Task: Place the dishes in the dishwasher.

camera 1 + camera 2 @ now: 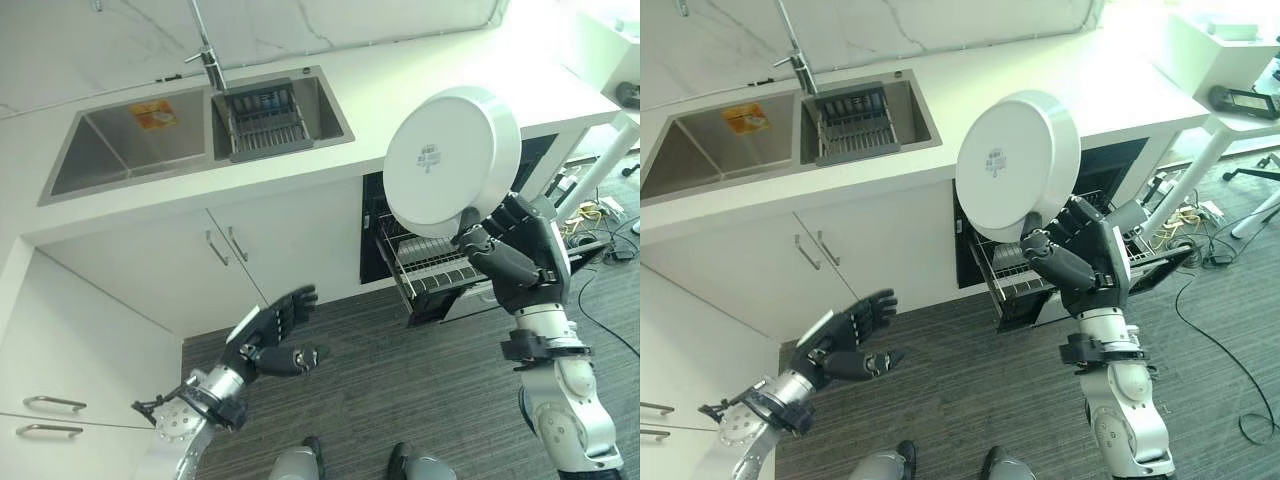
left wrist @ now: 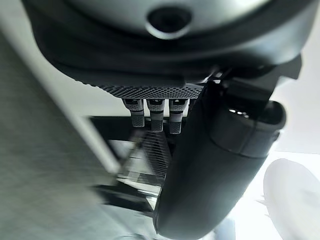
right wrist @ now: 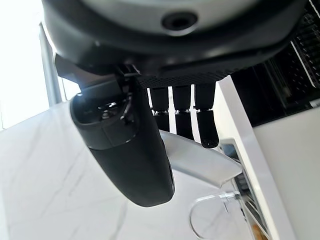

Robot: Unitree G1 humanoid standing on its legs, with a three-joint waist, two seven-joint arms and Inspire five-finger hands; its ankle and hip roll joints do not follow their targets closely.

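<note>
Left eye view: right hand (image 1: 515, 262) grips lower edge of white plate (image 1: 452, 160), thumb and fingers curled round rim; plate held upright (underside toward camera) above pulled-out dishwasher rack (image 1: 432, 264). Left hand (image 1: 270, 335) hangs over floor (image 1: 400, 385), fingers straight, holding nothing.

Right eye view: sink (image 1: 700, 150) in counter (image 1: 1080, 95) holds dish rack (image 1: 853, 124).

Left wrist view: left hand's fingers (image 2: 155, 116) extended, free.

Right wrist view: right hand's fingers (image 3: 182, 115) curl over plate rim.
</note>
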